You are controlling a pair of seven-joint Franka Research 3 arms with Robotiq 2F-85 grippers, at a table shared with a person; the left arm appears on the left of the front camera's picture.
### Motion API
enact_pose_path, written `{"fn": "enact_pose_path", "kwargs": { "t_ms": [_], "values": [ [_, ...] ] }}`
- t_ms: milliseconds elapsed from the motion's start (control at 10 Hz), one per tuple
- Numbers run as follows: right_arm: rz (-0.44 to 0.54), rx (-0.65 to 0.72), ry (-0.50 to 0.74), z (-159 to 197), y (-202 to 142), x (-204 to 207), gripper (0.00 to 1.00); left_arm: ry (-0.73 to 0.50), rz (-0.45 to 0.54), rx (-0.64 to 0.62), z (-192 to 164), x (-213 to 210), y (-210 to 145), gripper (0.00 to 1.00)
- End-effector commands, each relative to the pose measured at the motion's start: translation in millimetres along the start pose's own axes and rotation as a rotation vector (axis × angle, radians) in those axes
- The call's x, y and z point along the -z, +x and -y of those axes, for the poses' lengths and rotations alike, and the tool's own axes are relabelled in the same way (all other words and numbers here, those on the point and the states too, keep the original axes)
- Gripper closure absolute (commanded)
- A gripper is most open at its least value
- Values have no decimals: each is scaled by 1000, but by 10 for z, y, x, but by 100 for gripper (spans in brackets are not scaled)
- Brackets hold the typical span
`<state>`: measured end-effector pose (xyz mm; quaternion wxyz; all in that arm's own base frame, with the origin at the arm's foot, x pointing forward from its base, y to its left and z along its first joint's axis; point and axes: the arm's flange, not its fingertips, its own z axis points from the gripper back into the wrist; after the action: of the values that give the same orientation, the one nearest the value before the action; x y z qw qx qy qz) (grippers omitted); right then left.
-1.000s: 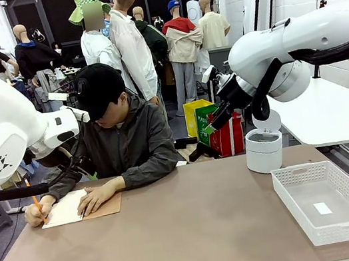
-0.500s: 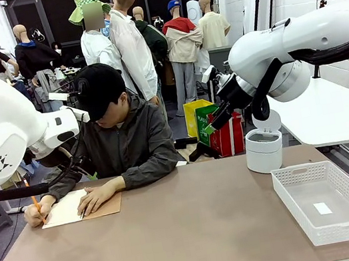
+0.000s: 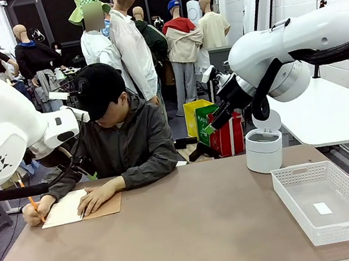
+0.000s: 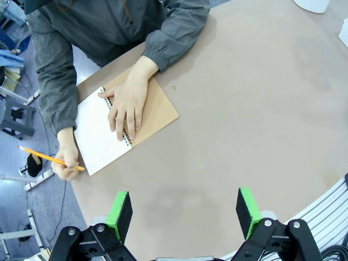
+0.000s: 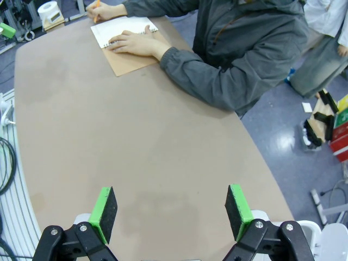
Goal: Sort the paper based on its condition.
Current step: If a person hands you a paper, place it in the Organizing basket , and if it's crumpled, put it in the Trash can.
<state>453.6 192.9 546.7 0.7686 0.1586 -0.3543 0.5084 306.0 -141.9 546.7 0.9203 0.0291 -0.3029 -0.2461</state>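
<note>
Across the bench, the person's hand pins a spiral notebook lying diagonally; left tool and right tool hover released, empty.

Bright, even, sharp; wrist-view edges warped

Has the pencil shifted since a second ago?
Yes, slightly. In the front view the pencil now sits higher and further left against the open notebook, which stays put under the person's other hand.
</note>
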Motion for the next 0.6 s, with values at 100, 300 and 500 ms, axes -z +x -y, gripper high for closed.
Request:
{"fn": "enact_pose_path", "kwargs": {
  "t_ms": [100,300,500],
  "values": [
    [2,7,1,4,12,-1,0,2,-3,12,-11,-4,-3,0],
    [2,7,1,4,12,-1,0,2,-3,12,-11,-4,-3,0],
    [2,7,1,4,12,-1,0,2,-3,12,-11,-4,-3,0]
  ]
}}
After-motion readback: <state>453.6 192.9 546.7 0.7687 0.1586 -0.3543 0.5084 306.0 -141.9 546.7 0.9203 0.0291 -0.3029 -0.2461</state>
